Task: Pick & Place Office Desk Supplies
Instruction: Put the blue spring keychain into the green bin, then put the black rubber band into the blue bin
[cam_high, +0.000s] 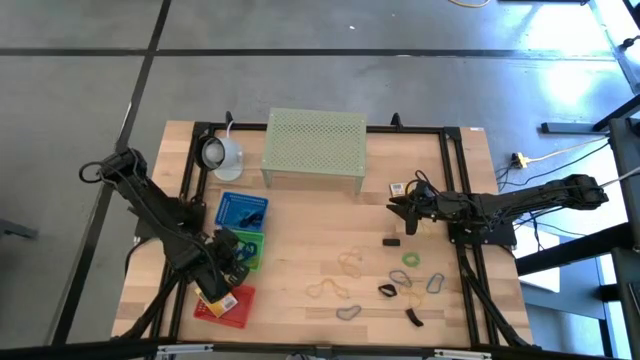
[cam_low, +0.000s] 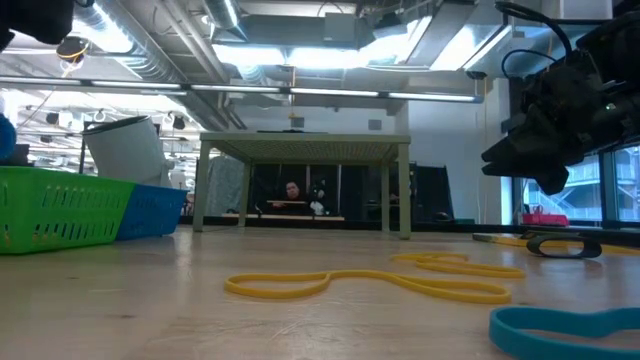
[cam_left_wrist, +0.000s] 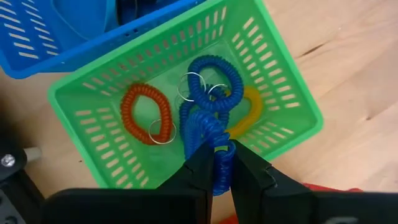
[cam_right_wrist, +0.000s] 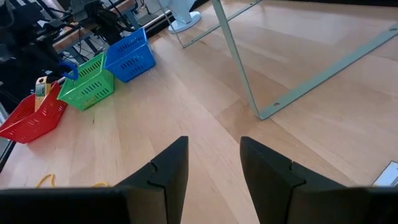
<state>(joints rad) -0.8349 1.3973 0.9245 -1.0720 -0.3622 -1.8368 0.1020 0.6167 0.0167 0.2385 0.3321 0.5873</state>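
- The left gripper (cam_left_wrist: 222, 163) hangs over the green basket (cam_left_wrist: 283, 93), its fingers (cam_left_wrist: 199, 163) clenched on a blue coil (cam_left_wrist: 214, 134) that dangles between them into the basket.
- The held coil's upper loop touches another blue coil (cam_left_wrist: 214, 84) lying on the basket floor, with metal key rings just beside it.
- An orange coil (cam_left_wrist: 144, 112) lies in the same basket, to one side of the blue ones and apart from the gripper; a yellow coil (cam_left_wrist: 249, 112) lies on the other side, partly under the blue.
- In the high view the green basket (cam_high: 250, 250) sits between a blue basket (cam_high: 242, 210) and a red basket (cam_high: 228, 303) at the left side of the table (cam_high: 300, 240).
- The right gripper (cam_right_wrist: 213, 163) hovers above bare wood near the mesh stand (cam_high: 315, 148), fingers parted and holding nothing.
- Loose loops (cam_high: 350, 263) and black clips (cam_high: 391, 241) lie scattered on the table's right half, below the right gripper (cam_high: 408, 208) in the high view and well apart from the left gripper (cam_high: 232, 262).
- A white lamp (cam_high: 220, 153) stands beside the stand.
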